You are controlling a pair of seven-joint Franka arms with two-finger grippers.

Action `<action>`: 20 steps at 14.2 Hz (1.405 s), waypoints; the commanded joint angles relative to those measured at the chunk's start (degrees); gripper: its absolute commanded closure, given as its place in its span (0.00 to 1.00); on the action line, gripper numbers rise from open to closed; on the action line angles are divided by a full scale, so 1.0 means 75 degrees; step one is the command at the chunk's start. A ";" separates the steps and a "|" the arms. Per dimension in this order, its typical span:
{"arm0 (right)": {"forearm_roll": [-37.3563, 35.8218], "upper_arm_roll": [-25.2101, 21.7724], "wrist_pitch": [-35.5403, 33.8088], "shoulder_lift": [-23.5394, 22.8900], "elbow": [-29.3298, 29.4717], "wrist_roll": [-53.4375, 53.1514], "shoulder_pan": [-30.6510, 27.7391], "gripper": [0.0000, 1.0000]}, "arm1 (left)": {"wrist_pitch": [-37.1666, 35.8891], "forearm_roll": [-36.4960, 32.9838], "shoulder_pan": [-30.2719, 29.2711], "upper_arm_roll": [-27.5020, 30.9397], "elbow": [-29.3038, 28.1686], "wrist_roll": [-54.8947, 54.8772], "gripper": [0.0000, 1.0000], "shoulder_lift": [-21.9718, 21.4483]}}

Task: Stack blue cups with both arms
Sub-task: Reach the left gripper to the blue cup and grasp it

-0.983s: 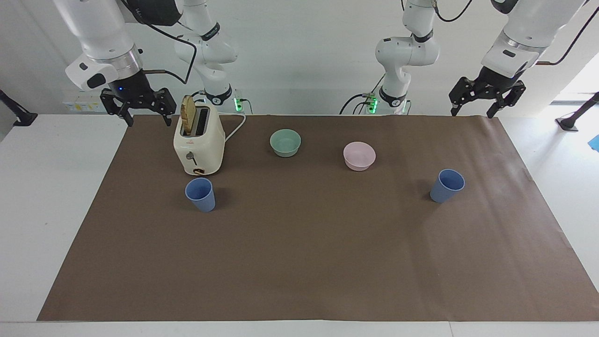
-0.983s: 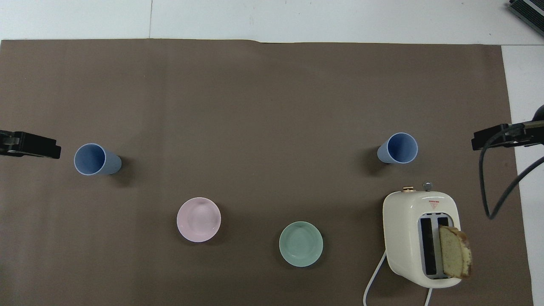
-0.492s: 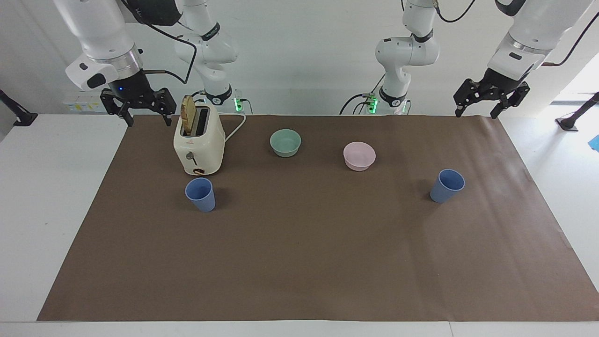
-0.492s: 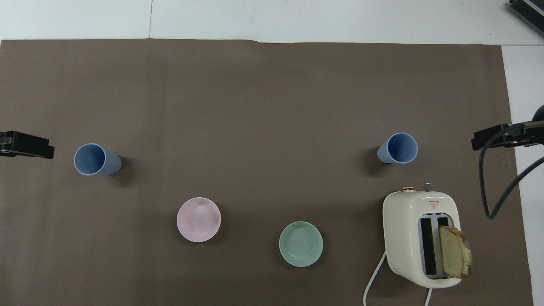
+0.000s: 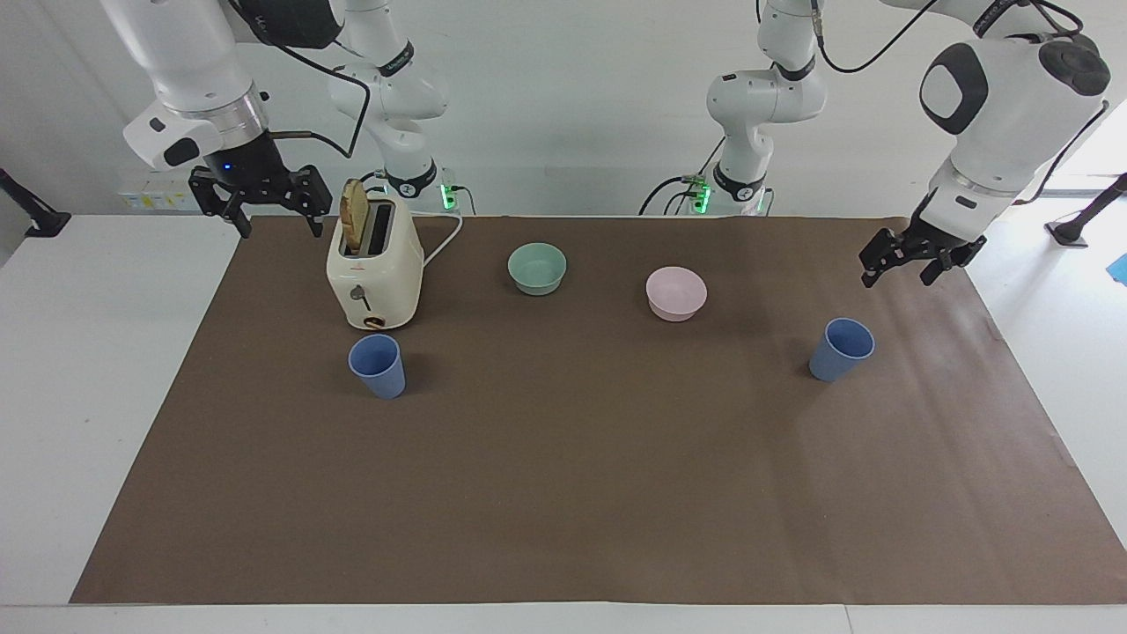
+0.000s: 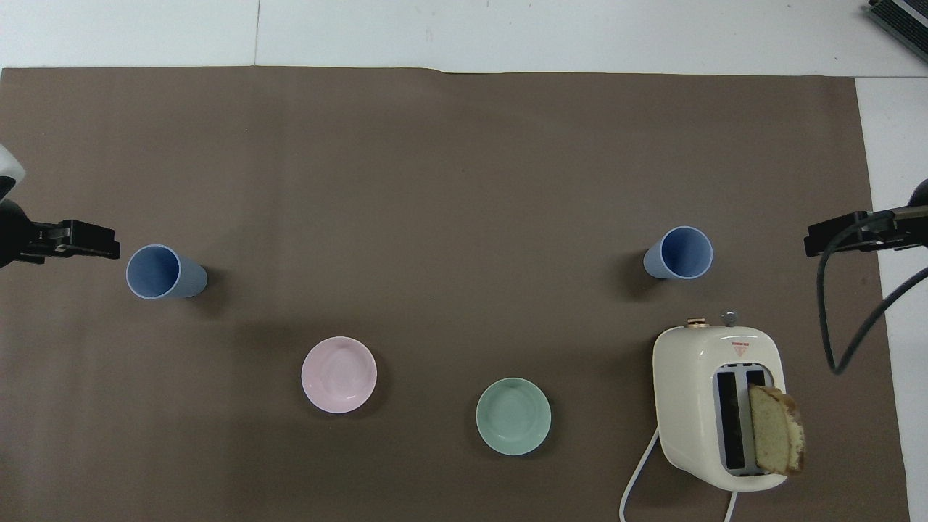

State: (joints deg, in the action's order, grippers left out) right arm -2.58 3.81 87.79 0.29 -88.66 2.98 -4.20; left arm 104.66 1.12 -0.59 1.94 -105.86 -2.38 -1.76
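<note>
My left gripper hangs open near the blue cup at my end, reaching to grasp it; my right gripper waits open beside the toaster, the other blue cup standing before it.

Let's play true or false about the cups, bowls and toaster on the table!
1. Both blue cups, one and the other, stand apart. True.
2. A bread slice sticks out of the toaster. True.
3. The left end effector holds a cup. False: it is open, empty.
4. The pink bowl sits inside the green bowl. False: they sit side by side.
5. The right end effector is shut. False: open.
</note>
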 commanded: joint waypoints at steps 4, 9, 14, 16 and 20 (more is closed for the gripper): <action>0.0016 0.0042 0.0049 0.0149 -0.0166 0.0130 -0.0096 0.00 | 0.1676 0.0049 -0.0542 -0.0060 -0.1037 -0.0058 0.00 0.0654; 0.0028 0.0042 0.0049 0.0149 -0.0166 0.0130 -0.0096 0.00 | 0.2848 0.0179 -0.0461 -0.0072 -0.1916 -0.0058 0.00 0.0913; 0.0016 0.0042 0.0049 0.0149 -0.0166 0.0130 -0.0096 0.00 | 0.2862 0.0191 -0.0449 -0.0095 -0.1894 -0.0174 1.00 0.1078; 0.0028 0.0042 0.0049 0.0149 -0.0166 0.0130 -0.0096 0.00 | 0.2780 0.0214 -0.0426 -0.0107 -0.1660 -0.0245 1.00 0.1183; 0.0028 0.0042 0.0049 0.0149 -0.0166 0.0130 -0.0096 0.00 | 0.2312 0.0390 -0.0402 -0.0118 -0.0653 -0.0245 1.00 0.1254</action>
State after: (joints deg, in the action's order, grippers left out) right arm -2.58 3.81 87.79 0.29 -88.66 2.98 -4.20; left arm 124.73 3.01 -4.07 0.80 -115.26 -3.37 6.79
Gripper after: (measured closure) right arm 0.000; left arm 0.960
